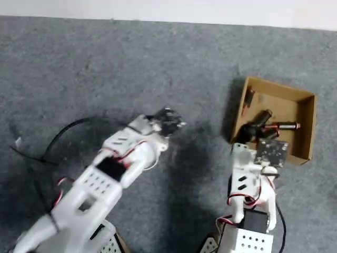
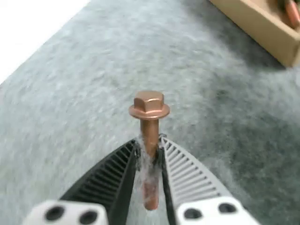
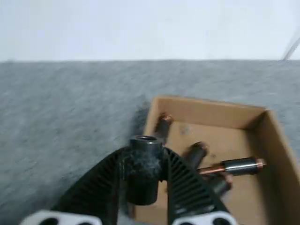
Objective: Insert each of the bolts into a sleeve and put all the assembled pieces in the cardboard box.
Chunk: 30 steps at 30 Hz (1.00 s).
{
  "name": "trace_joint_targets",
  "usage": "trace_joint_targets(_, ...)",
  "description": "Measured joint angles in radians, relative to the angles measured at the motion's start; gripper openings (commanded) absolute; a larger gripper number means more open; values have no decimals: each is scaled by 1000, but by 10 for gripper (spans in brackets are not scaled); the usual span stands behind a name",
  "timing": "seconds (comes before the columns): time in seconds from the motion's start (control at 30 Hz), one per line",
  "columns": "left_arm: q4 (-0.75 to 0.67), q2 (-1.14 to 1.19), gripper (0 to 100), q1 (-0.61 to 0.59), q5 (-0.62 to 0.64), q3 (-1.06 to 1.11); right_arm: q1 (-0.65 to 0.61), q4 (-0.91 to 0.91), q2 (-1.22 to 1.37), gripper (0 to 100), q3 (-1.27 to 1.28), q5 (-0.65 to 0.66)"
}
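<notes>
L end effector [image 2: 149, 143] pinches a copper bolt [image 2: 149, 112] by the shank, hex head out past the tips, above the grey surface [image 2: 70, 93]. R end effector [image 3: 144, 161] is clamped on a dark sleeve [image 3: 144, 145], open bore showing, at the near edge of the box [image 3: 206, 108]. Further in, several bolt+sleeve pieces [image 3: 236, 166] lie on the box floor; exact count unclear.

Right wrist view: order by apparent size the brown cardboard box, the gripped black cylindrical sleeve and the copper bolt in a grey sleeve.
brown cardboard box
black cylindrical sleeve (near the camera, so unsure)
copper bolt in grey sleeve
</notes>
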Motion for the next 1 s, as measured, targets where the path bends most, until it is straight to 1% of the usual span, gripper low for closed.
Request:
trace_joint_targets(0.17,0,-299,6,-77,103,144,-114,0,0,6,0,0)
trace_joint_targets(0.23,0,-428,6,-83,114,207,-172,-6,0,6,0,0)
trace_joint_targets(0.33,0,-612,6,-78,120,298,-245,-57,0,6,0,0)
trace_joint_targets(0.43,-9,-779,6,-75,120,379,-345,-106,0,6,0,0)
trace_joint_targets(0.57,-133,-948,6,-69,120,493,-480,-144,0,6,0,0)
trace_joint_targets(0.7,-247,-961,6,-64,137,512,-595,-146,0,6,0,0)
trace_joint_targets(0.77,-258,-959,6,-66,201,514,-632,-146,0,6,0,0)
trace_joint_targets(0.83,-265,-959,6,-61,311,514,-663,-146,0,6,0,0)
trace_joint_targets(1.0,-273,-959,6,20,717,506,-680,-146,0,6,0,20)
